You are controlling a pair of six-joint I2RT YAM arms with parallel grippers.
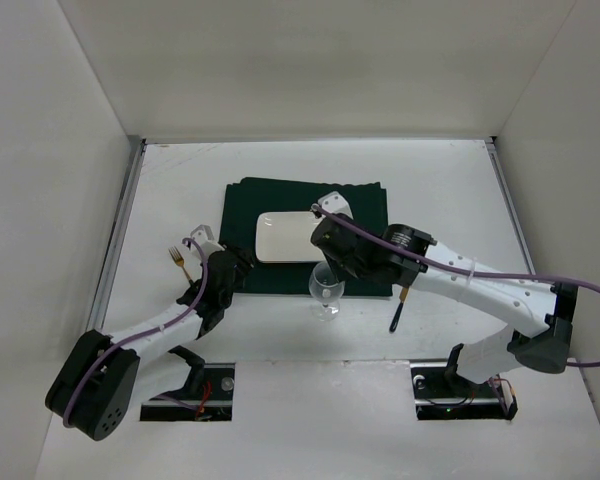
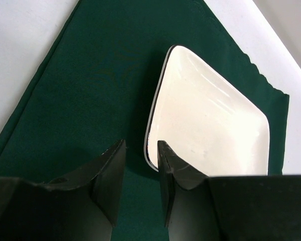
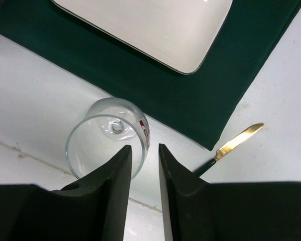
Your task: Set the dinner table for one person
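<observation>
The dinner table [image 1: 450,190] is a white tabletop. A dark green placemat [image 1: 360,205] lies at its middle with a white rectangular plate [image 1: 285,238] on it. A clear wine glass [image 1: 326,288] stands just off the mat's near edge. My right gripper [image 1: 325,268] hangs over it. In the right wrist view [image 3: 144,148] its jaws are narrowly open and straddle the right side of the glass [image 3: 98,138] rim. My left gripper [image 1: 242,268] is narrowly open and empty over the mat [image 2: 90,75], beside the near corner of the plate [image 2: 210,130].
A gold-bladed knife [image 1: 398,310] with a dark handle lies right of the glass, off the mat, and also shows in the right wrist view [image 3: 238,138]. A gold fork [image 1: 178,262] lies left of the mat. Metal rails [image 1: 123,225] and white walls bound the table.
</observation>
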